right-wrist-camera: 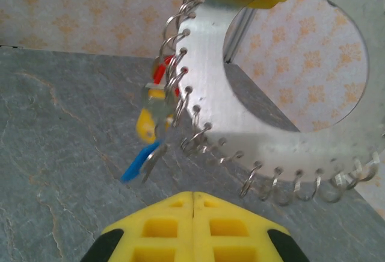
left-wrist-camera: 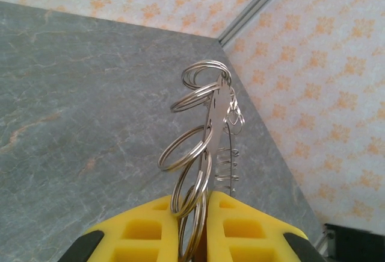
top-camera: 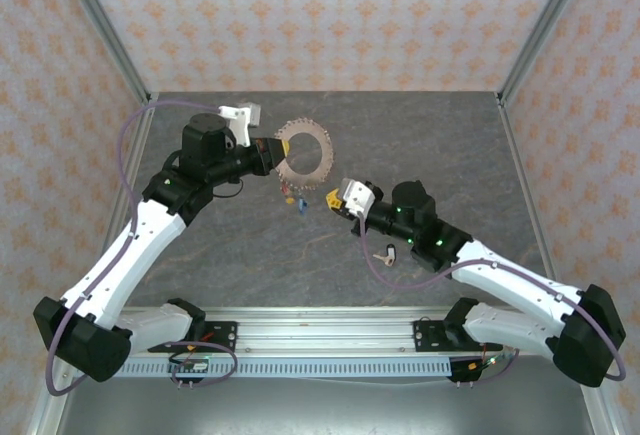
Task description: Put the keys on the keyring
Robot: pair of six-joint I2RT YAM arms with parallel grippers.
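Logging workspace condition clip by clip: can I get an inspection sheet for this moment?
Surface: grey marbled table.
Job's things: keyring held up off the table; red, yellow and blue keys hang from its rim; a loose key lies beside the right arm.
Clutter: nothing seen.
Grippers: left gripper shut on the keyring's edge; right gripper shut, empty, facing the ring.
Cables: a purple cable loops along each arm.
Surroundings: patterned walls, metal frame posts.

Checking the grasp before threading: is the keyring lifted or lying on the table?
Lifted. The left end effector grips the keyring by its rim, and keys dangle from it above the table.
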